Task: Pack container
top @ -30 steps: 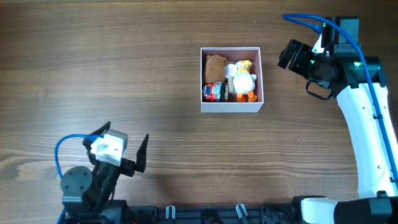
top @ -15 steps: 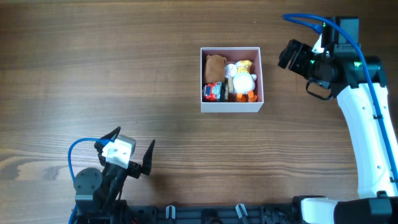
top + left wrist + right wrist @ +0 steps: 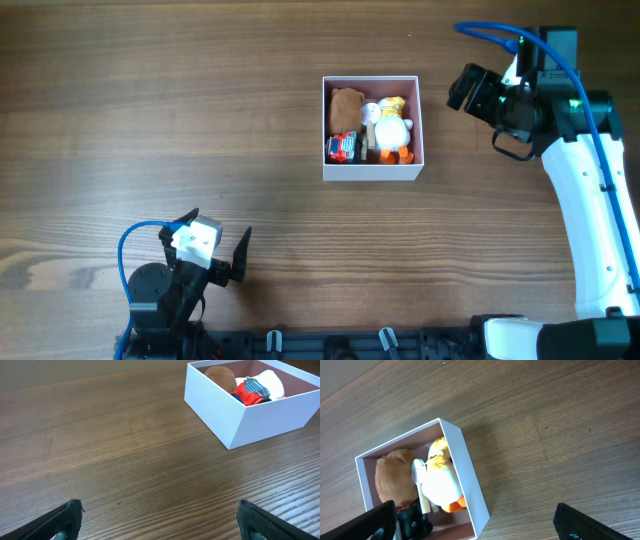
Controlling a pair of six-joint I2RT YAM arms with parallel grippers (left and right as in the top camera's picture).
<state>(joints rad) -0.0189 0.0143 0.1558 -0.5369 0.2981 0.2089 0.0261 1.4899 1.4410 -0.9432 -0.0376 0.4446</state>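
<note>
Wooden worktop [image 3: 150, 110] spanned the whole scene, grain running left-right.

Right arm [image 3: 590, 200], white w/ black joints, rose from the near right corner and reached toward the far side. Its wrist bent left toward the container.

Left arm [image 3: 160, 295] sat folded low at the near left edge, blue cable looped over it, wrist aimed to the far right.

Container [image 3: 373, 170] stood flat on the worktop, right of ctr on the far half, open top up. It was square, so no long axis; its walls lay parallel to the worktop edges. White outside, pink inside. It was well apart from the left arm, near the right one.

Right tool [image 3: 458, 90] hovered just right of the container, not touching it. In the wrist view its fingers [image 3: 380, 520] sat wide apart w/ nothing btwn them.

Left tool [image 3: 220, 222] was also spread wide and empty, black fingers [image 3: 65, 520] at both lower corners of its wrist view, bare worktop btwn them.

Inside the container:
- white plush [image 3: 390, 128] w/ yellow head and orange feet, on the right side
- brown plush [image 3: 346, 104] in the far left corner
- red toy [image 3: 342, 147] in the near left corner, just beside both plush toys
</note>
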